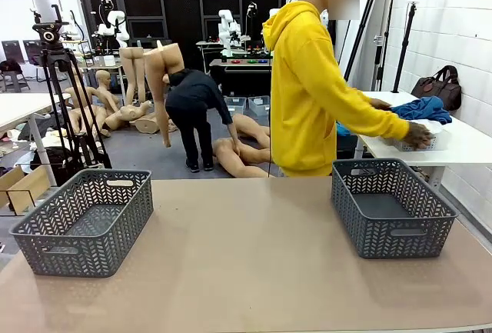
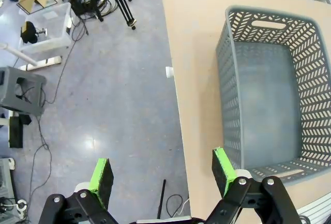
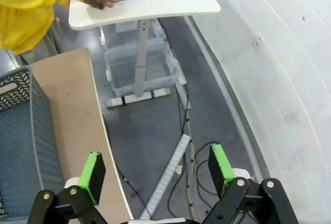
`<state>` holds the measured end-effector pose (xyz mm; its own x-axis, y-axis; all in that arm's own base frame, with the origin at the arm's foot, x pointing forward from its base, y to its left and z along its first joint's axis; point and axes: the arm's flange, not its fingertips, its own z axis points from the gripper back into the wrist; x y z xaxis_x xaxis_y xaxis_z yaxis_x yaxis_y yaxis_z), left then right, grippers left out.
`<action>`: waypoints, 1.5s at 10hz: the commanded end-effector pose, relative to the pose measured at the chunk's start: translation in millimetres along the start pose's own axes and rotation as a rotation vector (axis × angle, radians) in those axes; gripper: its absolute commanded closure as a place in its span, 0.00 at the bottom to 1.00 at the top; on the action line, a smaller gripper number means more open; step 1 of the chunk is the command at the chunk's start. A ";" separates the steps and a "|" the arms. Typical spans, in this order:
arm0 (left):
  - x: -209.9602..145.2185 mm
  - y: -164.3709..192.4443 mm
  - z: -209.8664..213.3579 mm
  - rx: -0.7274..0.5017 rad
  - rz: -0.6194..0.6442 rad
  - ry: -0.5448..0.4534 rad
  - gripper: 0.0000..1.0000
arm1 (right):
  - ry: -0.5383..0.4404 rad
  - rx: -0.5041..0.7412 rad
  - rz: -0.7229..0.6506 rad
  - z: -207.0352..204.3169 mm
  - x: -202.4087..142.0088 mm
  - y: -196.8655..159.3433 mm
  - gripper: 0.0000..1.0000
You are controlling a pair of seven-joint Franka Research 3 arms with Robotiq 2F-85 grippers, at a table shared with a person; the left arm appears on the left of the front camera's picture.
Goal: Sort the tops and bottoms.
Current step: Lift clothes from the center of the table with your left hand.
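Note:
A blue top (image 1: 423, 108) lies heaped on the white side table (image 1: 461, 144) at the far right. A person in a yellow hoodie (image 1: 311, 94) leans over it, with one hand (image 1: 417, 134) on a small white basket (image 1: 430, 143) beside the cloth. The bottoms are out of view. My left gripper (image 2: 161, 169) hangs open above the floor just off the table's edge, nothing between its green pads. My right gripper (image 3: 156, 168) is open as well, over the floor beside the table's other end.
Two grey woven baskets stand on the tan table (image 1: 246, 256), one at the left (image 1: 77, 252) and one at the right (image 1: 392, 233). In the wrist views each basket (image 2: 230, 94) (image 3: 15, 87) lies close beside a gripper. A tripod (image 1: 65, 102) stands at the far left.

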<state>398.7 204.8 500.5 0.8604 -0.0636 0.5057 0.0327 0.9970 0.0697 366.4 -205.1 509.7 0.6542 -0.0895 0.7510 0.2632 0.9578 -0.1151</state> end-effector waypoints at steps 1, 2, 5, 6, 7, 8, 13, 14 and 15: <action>-1.3 3.8 -0.3 0.013 -0.009 0.008 0.00 | 0.008 -0.002 0.011 0.7 -0.8 -0.8 0.00; -1.3 3.8 -0.3 0.013 -0.009 0.008 0.00 | 0.008 -0.002 0.011 0.7 -0.8 -0.8 0.00; -1.3 3.8 -0.3 0.013 -0.009 0.008 0.00 | 0.008 -0.002 0.011 0.7 -0.8 -0.8 0.00; -1.3 3.8 -0.3 0.013 -0.009 0.008 0.00 | 0.008 -0.002 0.011 0.7 -0.8 -0.8 0.00; -1.3 3.8 -0.3 0.013 -0.009 0.008 0.00 | 0.008 -0.002 0.011 0.7 -0.8 -0.8 0.00; -1.3 3.8 -0.3 0.013 -0.009 0.008 0.00 | 0.008 -0.002 0.011 0.7 -0.8 -0.8 0.00; -1.3 3.8 -0.3 0.013 -0.009 0.008 0.00 | 0.008 -0.002 0.011 0.7 -0.8 -0.8 0.00; -1.3 3.8 -0.3 0.013 -0.009 0.008 0.00 | 0.008 -0.002 0.011 0.7 -0.8 -0.8 0.00; -1.3 3.8 -0.3 0.013 -0.009 0.008 0.00 | 0.008 -0.002 0.011 0.7 -0.8 -0.8 0.00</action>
<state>398.6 205.1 500.4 0.8607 -0.0629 0.5052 0.0318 0.9970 0.0699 366.4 -205.1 509.7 0.6542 -0.0894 0.7510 0.2632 0.9579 -0.1152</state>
